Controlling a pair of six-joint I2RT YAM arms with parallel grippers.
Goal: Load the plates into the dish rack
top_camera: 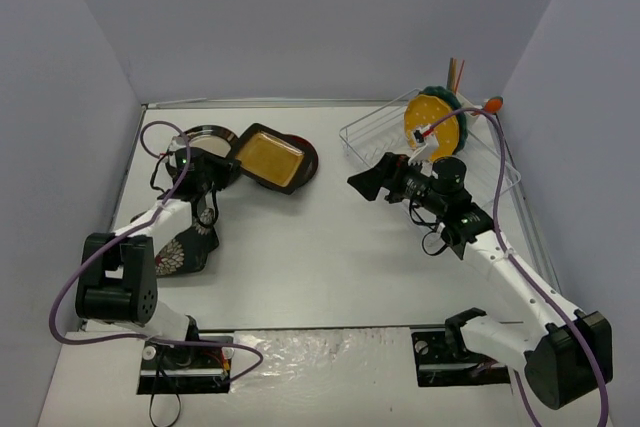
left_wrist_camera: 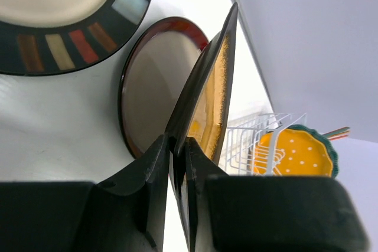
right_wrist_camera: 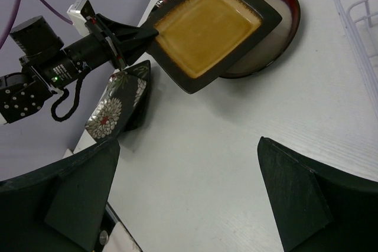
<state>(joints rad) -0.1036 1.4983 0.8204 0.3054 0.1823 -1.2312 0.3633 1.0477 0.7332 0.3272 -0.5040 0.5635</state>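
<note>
Between lilac walls (top_camera: pixel 300 17), white table (top_camera: pixel 330 267) (plate (top_camera: pixel 272 159) held)

Built of white links and black joint blocks, left arm (top_camera: pixel 150 219) and right arm (top_camera: pixel 515 282) alike. Strung with looping purple cables (top_camera: pixel 60 297). Tipped with matte black wedge jaws.

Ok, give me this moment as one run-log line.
left gripper: shut on black square amber-centred plate, raised | right gripper: open, empty | white wire dish rack: yellow teal-scalloped round plate standing inside
</note>
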